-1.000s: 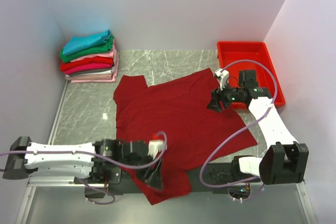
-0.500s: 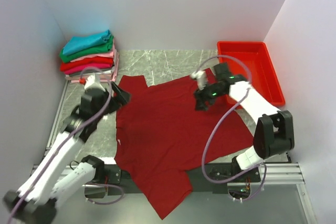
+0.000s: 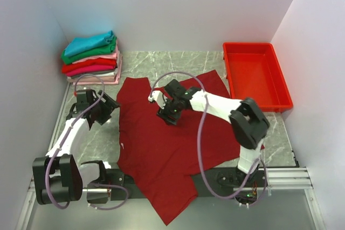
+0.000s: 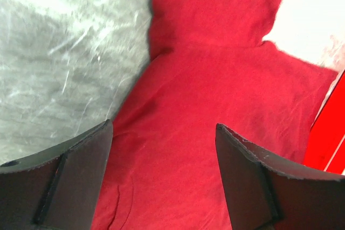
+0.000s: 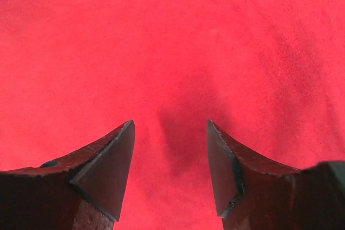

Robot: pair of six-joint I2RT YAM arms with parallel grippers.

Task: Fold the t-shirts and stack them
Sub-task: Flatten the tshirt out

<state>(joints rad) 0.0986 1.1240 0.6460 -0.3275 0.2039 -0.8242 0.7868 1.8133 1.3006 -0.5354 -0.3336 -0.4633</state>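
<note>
While the large dark red cloth t-shirt (image 3: 178,149) lies on the grey marble counter (image 3: 161,64), the right hand (image 3: 166,116) gapes over its middle and the left hand (image 3: 110,110) gapes at its edge.

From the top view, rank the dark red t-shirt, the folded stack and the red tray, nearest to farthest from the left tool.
1. dark red t-shirt: spread on the table, its edge just right of the left tool.
2. folded stack: back left corner, beyond the tool.
3. red tray: far right side, across the whole shirt.
</note>
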